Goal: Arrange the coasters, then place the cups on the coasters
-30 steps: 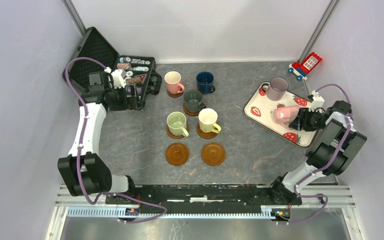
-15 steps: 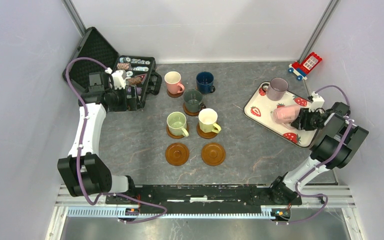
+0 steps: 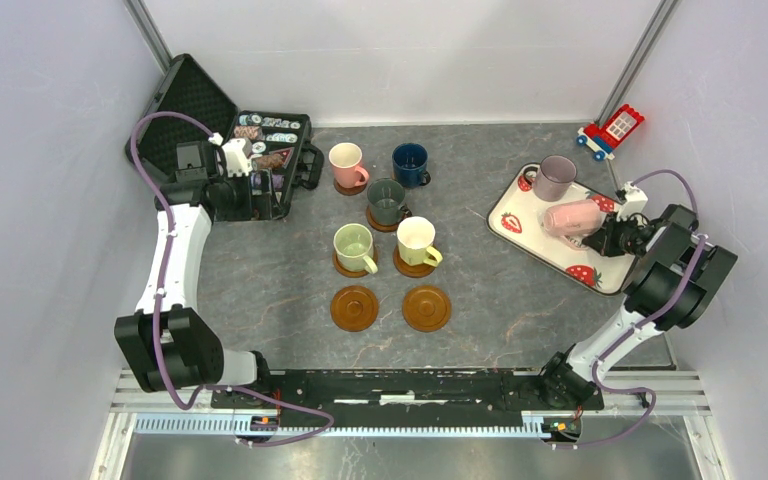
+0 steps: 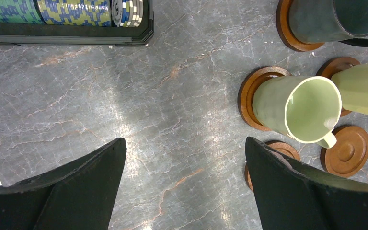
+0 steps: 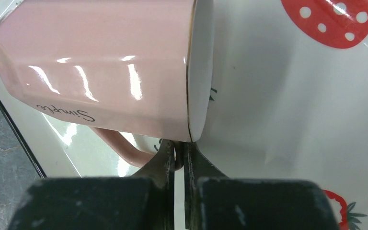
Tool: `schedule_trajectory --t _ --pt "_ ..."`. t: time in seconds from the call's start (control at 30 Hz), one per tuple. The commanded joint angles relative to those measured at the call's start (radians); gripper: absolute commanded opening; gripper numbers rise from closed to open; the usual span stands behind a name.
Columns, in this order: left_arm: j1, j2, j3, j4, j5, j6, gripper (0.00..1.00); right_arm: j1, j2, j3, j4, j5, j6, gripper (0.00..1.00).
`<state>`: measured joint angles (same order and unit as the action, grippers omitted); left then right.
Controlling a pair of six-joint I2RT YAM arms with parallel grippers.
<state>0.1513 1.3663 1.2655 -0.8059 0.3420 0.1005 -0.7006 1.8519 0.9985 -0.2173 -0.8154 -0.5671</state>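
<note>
One pink cup (image 5: 100, 67) on its side — rim just beyond right fingers (image 5: 166, 160) (pinched shut), left fingers (image 4: 76, 187) spread wide

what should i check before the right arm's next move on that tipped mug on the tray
1. right gripper holding the pale pink mug: ok, jaws shut on its handle just below its rim.
2. mug upright: not ok, it lies on its side on the tray.
3. free spots: ok, two bare coasters at the front.
4. left gripper out of the way: ok, open, across the table.
5. mauve mug upright: ok.
</note>
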Motion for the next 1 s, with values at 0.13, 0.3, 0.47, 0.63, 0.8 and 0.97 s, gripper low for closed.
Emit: schedule_trajectory --t 0.13,0.3,0.47,0.63,0.8,0.97 --pt "0.004 0.002 0.020 0.024 0.013 0.015 1.00 -0.001 -0.096 0.073 -0.065 0.066 0.055 0.00" --pt "0.004 -0.004 0.002 0.047 0.021 0.006 1.00 0.043 -0.237 0.091 -0.036 0.226 0.038 0.00" --pt "0.004 -0.004 -0.011 0.060 0.019 0.008 1.00 0.139 -0.358 0.048 0.025 0.440 -0.054 0.00" --pt "0.003 0.002 0.001 0.066 0.017 0.012 1.00 0.277 -0.463 -0.058 0.144 0.678 -0.170 0.00" --pt "0.004 0.010 0.009 0.066 0.015 0.015 1.00 0.417 -0.533 -0.157 0.248 0.845 -0.257 0.00" --pt "0.003 0.013 0.005 0.065 0.013 0.023 1.00 0.552 -0.579 -0.277 0.382 0.999 -0.361 0.00"
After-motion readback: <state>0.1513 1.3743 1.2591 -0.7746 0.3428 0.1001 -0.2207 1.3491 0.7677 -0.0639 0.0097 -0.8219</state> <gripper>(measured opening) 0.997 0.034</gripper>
